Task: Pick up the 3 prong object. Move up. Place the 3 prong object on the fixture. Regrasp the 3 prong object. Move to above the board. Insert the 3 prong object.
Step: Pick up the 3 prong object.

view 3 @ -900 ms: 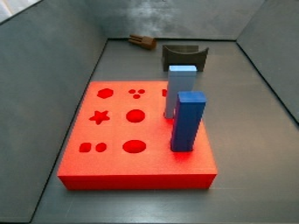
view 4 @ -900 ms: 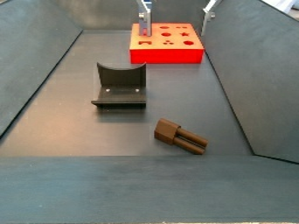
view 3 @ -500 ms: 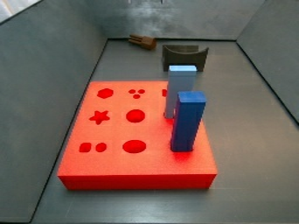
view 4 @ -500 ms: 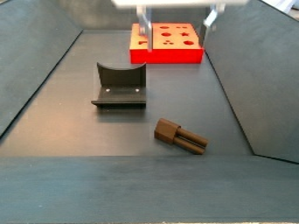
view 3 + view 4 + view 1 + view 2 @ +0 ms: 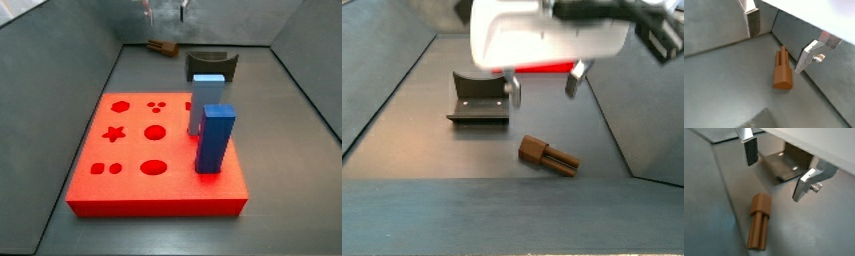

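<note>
The 3 prong object (image 5: 548, 154) is a small brown piece lying flat on the grey floor, its prongs showing in both wrist views (image 5: 783, 72) (image 5: 759, 221). My gripper (image 5: 544, 87) hangs open above the floor, over the gap between this piece and the fixture (image 5: 478, 98). Nothing sits between its fingers (image 5: 753, 21). The dark fixture (image 5: 787, 166) stands with nothing on it. The red board (image 5: 154, 150) lies at the other end of the bin, with the gripper (image 5: 164, 16) far beyond it above the brown piece (image 5: 162, 46).
Two tall blue blocks (image 5: 215, 138) (image 5: 206, 100) stand upright in the red board. Sloping grey walls (image 5: 389, 80) close the bin in on all sides. The piece lies near one wall (image 5: 807, 35).
My gripper has moved a little sideways and come lower, now hanging over the floor by the fixture and the brown piece. The pieces have not moved.
</note>
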